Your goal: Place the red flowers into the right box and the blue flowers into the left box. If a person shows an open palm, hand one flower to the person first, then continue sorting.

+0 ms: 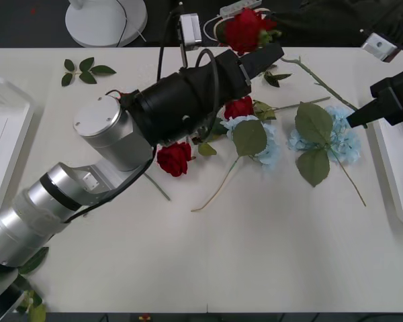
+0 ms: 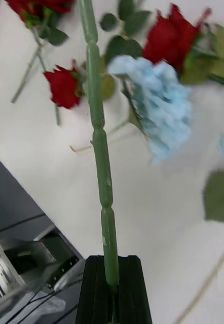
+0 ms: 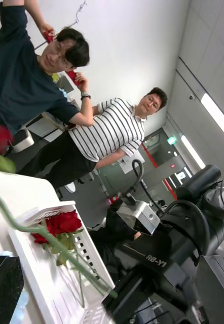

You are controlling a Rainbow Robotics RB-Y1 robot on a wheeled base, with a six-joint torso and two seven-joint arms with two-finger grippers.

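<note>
my right gripper [image 1: 267,59] lifts a red rose [image 1: 245,29].
its fingers clamp the green stem [image 1: 317,79]; blue flowers [image 1: 258,137] lie just below, my left gripper [image 1: 359,117] beside the rose, grip unclear.

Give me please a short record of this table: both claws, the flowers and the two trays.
left claw: at the table's far edge, beside a red rose
right claw: shut on a long green stem, at the table's right side
blue flowers: two lying mid-table, the second by the right claw
loose roses: four, left of the blue flowers
right tray: holds red roses
left tray: at the table's left edge
</note>
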